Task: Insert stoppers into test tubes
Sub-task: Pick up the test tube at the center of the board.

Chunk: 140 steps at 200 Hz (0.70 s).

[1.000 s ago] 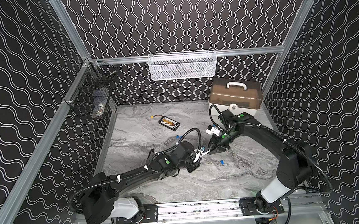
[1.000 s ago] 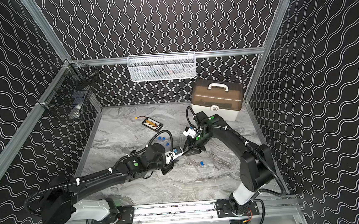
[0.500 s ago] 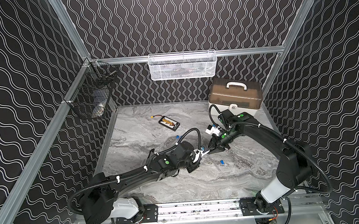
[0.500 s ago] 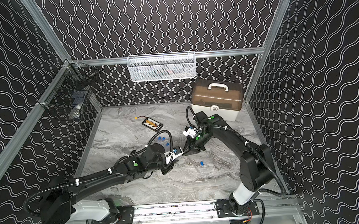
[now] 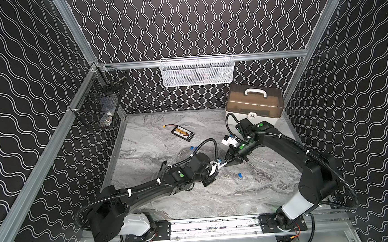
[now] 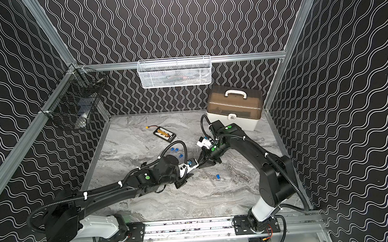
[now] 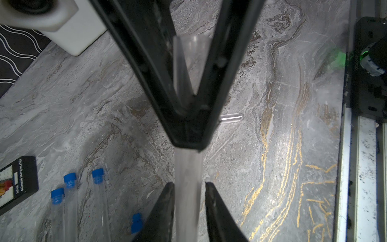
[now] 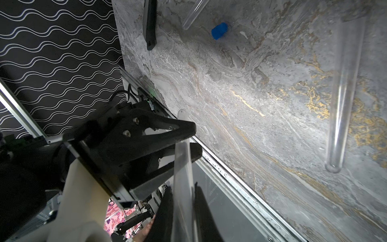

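The right pincer [image 7: 189, 140] is clamped on a thin clear test tube [image 7: 188, 165]. Its black fingers meet in a V on the tube, above the middle of the grey marble table [image 7: 272, 146]. The left pincer [image 7: 189, 184] stands slightly open around the same tube, just beside the right one, and a strip of table shows between one finger and the tube wall. Beyond the right pincer's tips the tube ends in an open mouth. Its other end runs out of the left wrist view.

Farther back, just behind the left arm, three capped clear tubes [image 7: 70, 205] lie side by side, each closed with a small bright blue plastic stopper [image 7: 69, 180]. A fourth blue stopper [image 7: 136, 223] is half hidden behind a left finger, and whether a tube hangs on it cannot be told. One loose blue stopper [image 8: 219, 31] lies near the end of a bare clear tube [image 8: 193, 14]. A second bare tube [image 8: 343, 94] lies well apart from it. In both top views the clear tubes almost vanish into the marble.

The black-and-yellow flat battery board [image 5: 183, 133] carries small white lettering that is too small to read. At the back right stands a white toolbox with a brown translucent lid [image 5: 253, 103].
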Tool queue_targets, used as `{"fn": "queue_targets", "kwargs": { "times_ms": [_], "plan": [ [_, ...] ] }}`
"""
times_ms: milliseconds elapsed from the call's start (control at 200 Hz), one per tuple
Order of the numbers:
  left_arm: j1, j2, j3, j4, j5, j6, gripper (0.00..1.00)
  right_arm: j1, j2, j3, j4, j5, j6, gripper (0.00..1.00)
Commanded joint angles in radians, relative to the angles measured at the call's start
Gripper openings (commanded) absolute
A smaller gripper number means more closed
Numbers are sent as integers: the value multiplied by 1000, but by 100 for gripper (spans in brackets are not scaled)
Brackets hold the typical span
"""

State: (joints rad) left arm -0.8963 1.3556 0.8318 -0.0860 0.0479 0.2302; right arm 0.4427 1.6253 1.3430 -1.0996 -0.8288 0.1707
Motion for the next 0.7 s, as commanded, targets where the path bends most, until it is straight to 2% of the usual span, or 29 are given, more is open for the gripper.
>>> {"fn": "queue_targets", "kwargs": {
  "times_ms": [0, 210, 530, 641, 696],
  "plan": [
    [1, 2, 9, 34, 1, 4, 25, 1, 2, 1, -25, -21, -15, 14],
    [0, -11, 7, 25, 6, 9, 19, 1, 5, 2, -24, -10, -15, 18],
    [0, -38, -6, -1, -5, -2, 16, -42, -34, 27, 26, 18, 19, 45],
    [1, -38, -14, -14, -28, -38, 15, -98, -83, 15, 91, 106, 50, 47],
    [2, -39, -21, -15, -57, -64, 13, -109, -109, 8, 109, 214, 51, 47]
  ]
}}
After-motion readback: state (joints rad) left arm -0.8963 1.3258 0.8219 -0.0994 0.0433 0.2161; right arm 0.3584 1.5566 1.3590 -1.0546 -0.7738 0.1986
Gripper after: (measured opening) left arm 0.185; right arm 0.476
